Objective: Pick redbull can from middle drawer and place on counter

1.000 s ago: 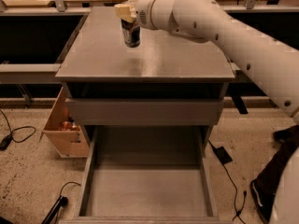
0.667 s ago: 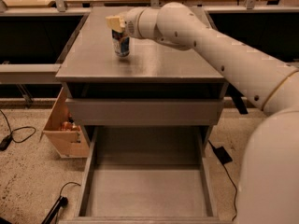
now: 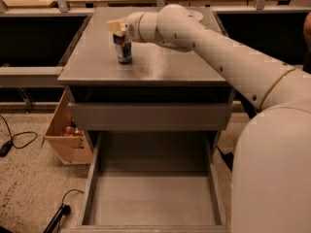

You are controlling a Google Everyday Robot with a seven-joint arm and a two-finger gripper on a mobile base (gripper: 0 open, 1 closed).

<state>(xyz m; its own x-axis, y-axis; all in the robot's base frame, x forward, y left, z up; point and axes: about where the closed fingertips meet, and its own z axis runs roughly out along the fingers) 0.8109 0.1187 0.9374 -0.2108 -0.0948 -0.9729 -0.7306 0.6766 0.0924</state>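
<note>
The redbull can [image 3: 123, 48] stands upright on the left middle of the grey counter [image 3: 160, 64]. Its blue and silver sides show below my gripper. My gripper [image 3: 118, 29] reaches in from the right over the counter and is opening around the can's top, which it hides. The can's base looks to be resting on the counter. The middle drawer [image 3: 150, 200] is pulled out wide open below, and its flat grey floor is bare.
A closed drawer with a plain grey front [image 3: 150, 116] sits above the open one. A white bowl's rim [image 3: 197, 14] shows behind my arm at the counter's back right. A wooden box [image 3: 65, 135] and cables [image 3: 19, 139] lie on the floor at left.
My gripper carried the can leftwards across the counter and lower. The can now stands near the counter's left middle. The drawer has not moved.
</note>
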